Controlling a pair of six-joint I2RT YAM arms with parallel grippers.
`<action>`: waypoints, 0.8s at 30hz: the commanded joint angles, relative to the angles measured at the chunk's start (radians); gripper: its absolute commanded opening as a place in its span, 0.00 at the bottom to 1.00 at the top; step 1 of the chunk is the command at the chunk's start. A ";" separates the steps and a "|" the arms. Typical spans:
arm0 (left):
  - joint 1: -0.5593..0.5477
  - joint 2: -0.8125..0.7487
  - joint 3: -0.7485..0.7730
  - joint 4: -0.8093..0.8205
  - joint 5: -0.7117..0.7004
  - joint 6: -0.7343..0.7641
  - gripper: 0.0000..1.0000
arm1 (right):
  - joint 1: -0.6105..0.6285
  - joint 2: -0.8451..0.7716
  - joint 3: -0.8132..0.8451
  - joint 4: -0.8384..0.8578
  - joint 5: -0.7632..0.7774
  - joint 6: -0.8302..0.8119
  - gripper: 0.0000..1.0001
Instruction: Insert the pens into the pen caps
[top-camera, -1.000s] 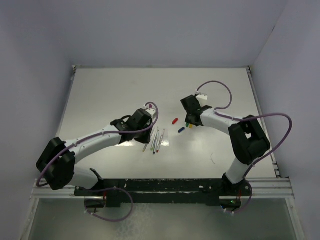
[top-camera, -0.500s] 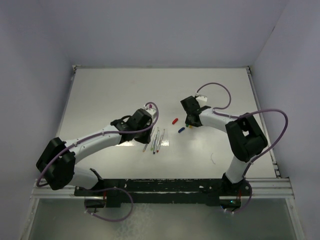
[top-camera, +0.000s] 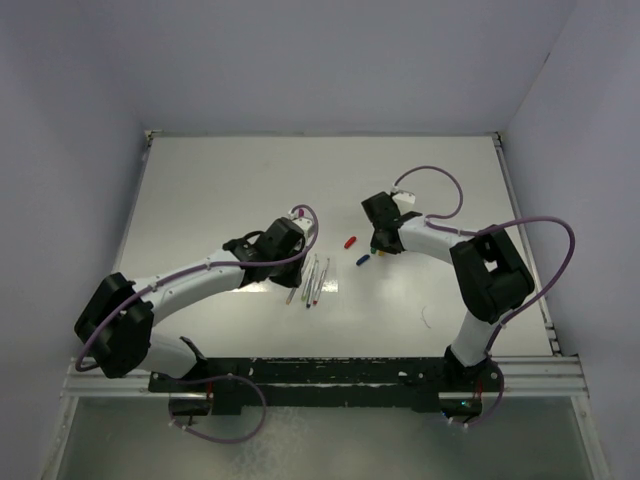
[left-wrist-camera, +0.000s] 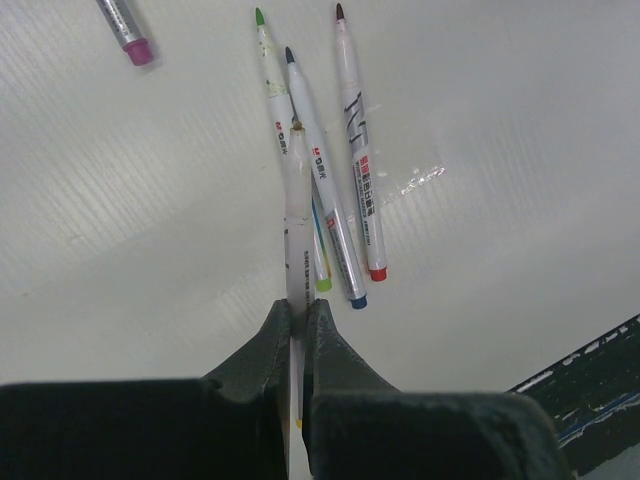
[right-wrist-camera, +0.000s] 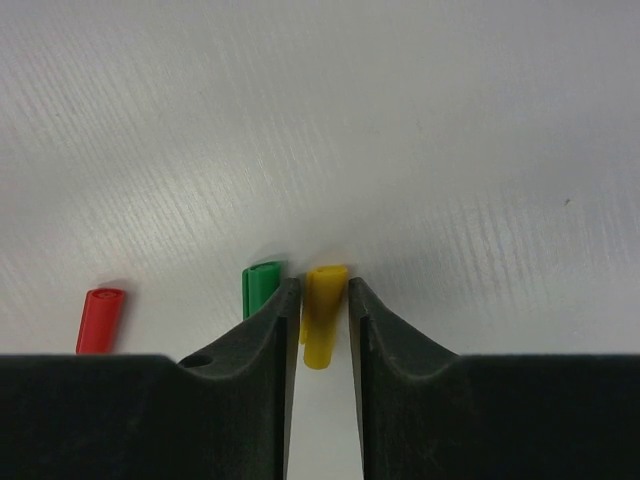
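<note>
Seen from above, the left arm (top-camera: 190, 277) reaches low across the bench (top-camera: 220, 190) toward the middle, and its wrist hides what it holds. The left wrist camera shows more. The left claw (left-wrist-camera: 297, 318) is closed tight on a thin white pen (left-wrist-camera: 293, 215). That pen points away over three other pens (left-wrist-camera: 335, 220) lying close together, with green, blue and red ends. A purple-ended pen (left-wrist-camera: 125, 25) lies apart at the top left.

Further right, the red cap (top-camera: 349, 241) and blue cap (top-camera: 362, 259) lie loose on the bench. The right arm (top-camera: 430, 238) curls in from the right. Only its own camera shows the right claw (right-wrist-camera: 324, 300) squeezing the yellow cap (right-wrist-camera: 320, 310), with the green cap (right-wrist-camera: 258, 288) just beside one finger.
</note>
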 joint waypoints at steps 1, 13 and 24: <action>-0.002 0.000 -0.004 0.041 0.012 0.014 0.00 | -0.009 0.019 -0.005 -0.031 -0.018 0.036 0.27; -0.001 0.028 0.018 0.039 0.034 0.026 0.00 | -0.010 0.055 -0.038 -0.126 -0.043 0.072 0.02; -0.002 0.014 0.040 0.048 0.037 0.043 0.00 | -0.009 -0.077 -0.023 -0.100 -0.034 -0.019 0.00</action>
